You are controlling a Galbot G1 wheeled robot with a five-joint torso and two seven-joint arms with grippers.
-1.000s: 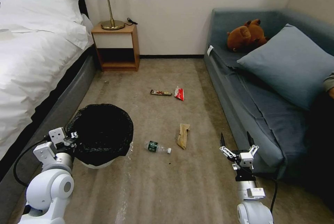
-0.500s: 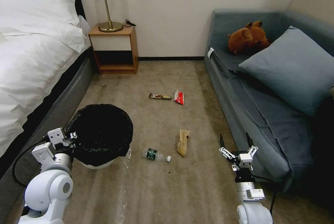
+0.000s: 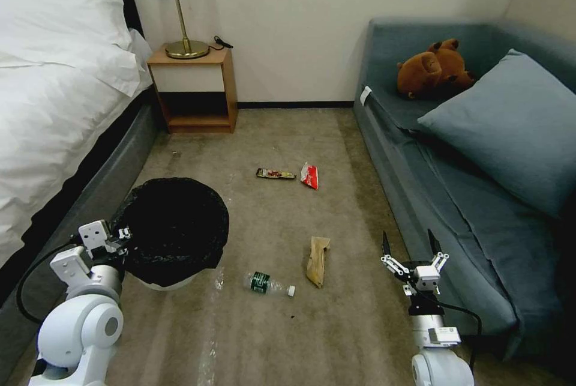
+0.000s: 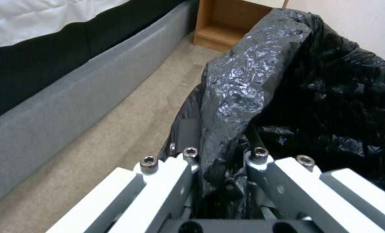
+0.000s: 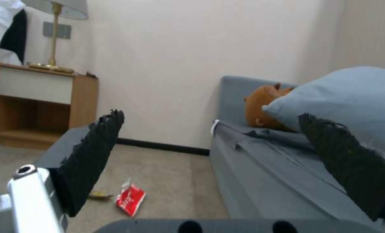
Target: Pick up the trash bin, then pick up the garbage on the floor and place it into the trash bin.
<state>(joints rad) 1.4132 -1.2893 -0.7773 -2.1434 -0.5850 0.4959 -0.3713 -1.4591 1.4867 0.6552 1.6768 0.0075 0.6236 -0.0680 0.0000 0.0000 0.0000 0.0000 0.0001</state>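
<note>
The bin [image 3: 174,233] is held off the floor by the bed [image 3: 54,110], the left gripper [image 4: 218,161] pinching its bag-covered rim. The bottle [image 3: 268,284], tan wrapper [image 3: 317,261], dark wrapper [image 3: 276,174] and red packet [image 3: 309,176] lie on the carpet. The right gripper [image 3: 414,254] hangs beside the sofa [image 3: 456,194], fingers wide. Bin secured; collecting litter likely follows, tan wrapper nearest the right gripper.

Beige carpet [image 3: 288,326] runs to a plain cream wall [image 3: 288,20] at twelve o'clock. A white bed [image 3: 54,98] lies at nine o'clock, a wooden nightstand [image 3: 193,89] bearing a brass lamp [image 3: 180,8] at eleven, and a blue sofa [image 3: 474,194] with a cushion [image 3: 516,128] at three.
</note>
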